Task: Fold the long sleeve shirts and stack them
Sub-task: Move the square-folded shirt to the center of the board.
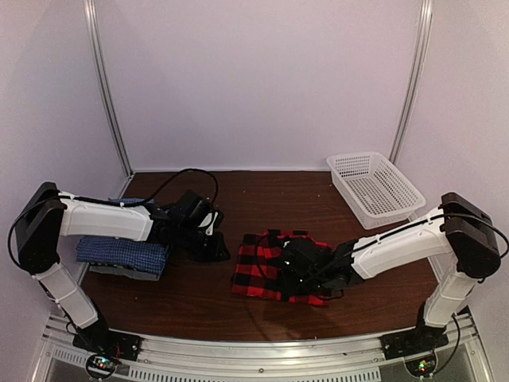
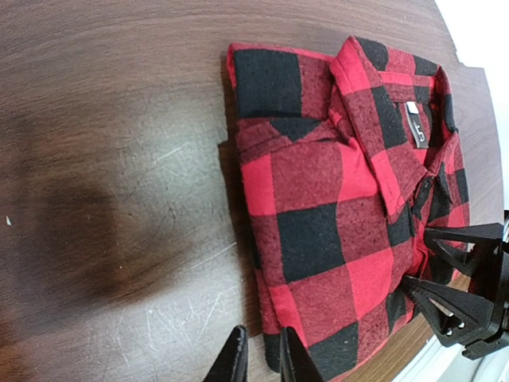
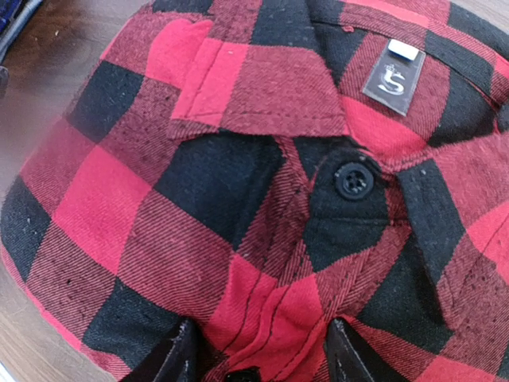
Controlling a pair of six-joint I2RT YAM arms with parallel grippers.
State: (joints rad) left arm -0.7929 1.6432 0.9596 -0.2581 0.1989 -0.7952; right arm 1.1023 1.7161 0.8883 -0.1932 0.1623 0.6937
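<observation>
The red-and-black plaid shirt point(image 1: 266, 270) lies folded on the table, collar and label up. My right gripper point(image 1: 296, 269) sits low on its near edge, open. Its fingers point(image 3: 179, 354) press into the cloth on both sides of a bunched ridge of the button placket point(image 3: 278, 318). My left gripper point(image 1: 213, 243) hovers left of the shirt, apart from it. In the left wrist view its tips point(image 2: 262, 358) stand a narrow gap apart by the plaid shirt's point(image 2: 334, 199) edge, with nothing pinched. A folded blue checked shirt point(image 1: 123, 253) rests on a grey one point(image 1: 131, 273) at the left.
A white mesh basket point(image 1: 374, 187) stands at the back right. The blue and grey pile lies under my left arm near the table's left edge. Bare brown wood point(image 2: 119, 159) stretches left of the plaid shirt. White walls close in the back and sides.
</observation>
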